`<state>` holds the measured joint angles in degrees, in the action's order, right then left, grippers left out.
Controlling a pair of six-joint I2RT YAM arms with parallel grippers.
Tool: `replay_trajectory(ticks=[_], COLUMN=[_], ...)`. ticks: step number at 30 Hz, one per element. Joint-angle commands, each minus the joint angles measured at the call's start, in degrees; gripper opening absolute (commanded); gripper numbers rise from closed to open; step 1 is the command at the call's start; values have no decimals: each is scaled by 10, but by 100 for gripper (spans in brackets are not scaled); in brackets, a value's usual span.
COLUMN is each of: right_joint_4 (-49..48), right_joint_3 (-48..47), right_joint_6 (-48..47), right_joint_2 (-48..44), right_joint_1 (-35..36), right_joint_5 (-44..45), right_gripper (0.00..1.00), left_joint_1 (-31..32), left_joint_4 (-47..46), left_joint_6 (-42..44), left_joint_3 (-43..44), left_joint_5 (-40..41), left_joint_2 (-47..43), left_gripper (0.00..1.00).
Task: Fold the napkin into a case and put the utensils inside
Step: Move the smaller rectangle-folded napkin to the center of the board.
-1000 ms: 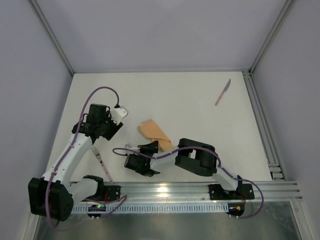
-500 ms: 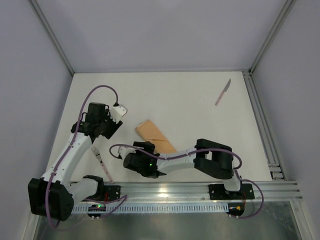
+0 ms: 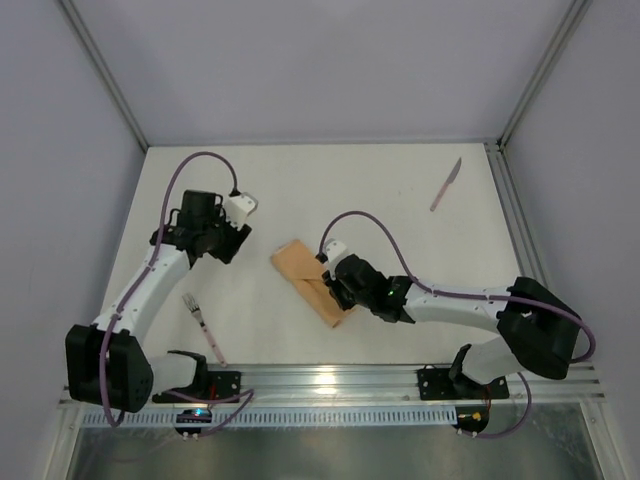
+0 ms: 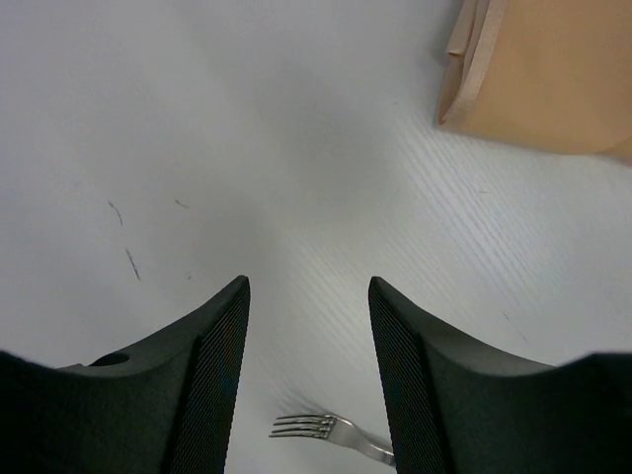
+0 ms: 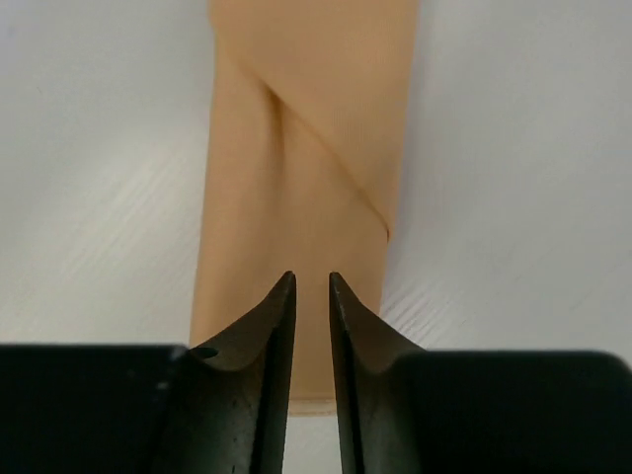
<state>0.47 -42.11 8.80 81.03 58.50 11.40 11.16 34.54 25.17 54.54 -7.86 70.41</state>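
Case (image 3: pixel 310 280) lies diagonally, far-left to near-right; right gripper (image 5: pixel 311 296) nearly closed above it; left gripper (image 4: pixel 308 326) open

No readable text, labels, brands or numbers are showing in any view. The table (image 3: pixel 380 190) is showing only a few faint dark scratch marks (image 4: pixel 123 237) in the left wrist view, possibly just scuffs, not characters.

arms: white links, blk joints | purple cables | left gripper (image 4: pixel 308 380) blk, ribbed inner pads
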Motion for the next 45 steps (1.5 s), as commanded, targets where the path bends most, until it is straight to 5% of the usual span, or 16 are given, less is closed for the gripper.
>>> replay_trajectory(ticks=[1,6,13,25,36,45], right_joint_4=[-49,-72,-50,-54,-119,-81], right_joint_3=[47,59,48,-29,68,62], right_joint_6=[68,52,13,-102,-23,10], right_joint_2=[0,48,65,81,29,23], right_joint_1=[-9,-11,-17,-107,-95,-103], right_joint_5=[-99,-106,-29,-24,-127,-43], right_gripper=[21,8,7,9,11,11], left_joint_1=[10,50,130,138,138,138], left_joint_4=[-29,-54,-103,-118,-112,-109], left_joint_6=[-35,-54,-57,-54,-51,-67], left_joint_3=[27,39,60,112,54,60], left_joint_5=[-34,-25,-46,45,43,42], left_joint_2=[28,88,167,329,282,238], left_gripper=[54,54,56,46,46,49])
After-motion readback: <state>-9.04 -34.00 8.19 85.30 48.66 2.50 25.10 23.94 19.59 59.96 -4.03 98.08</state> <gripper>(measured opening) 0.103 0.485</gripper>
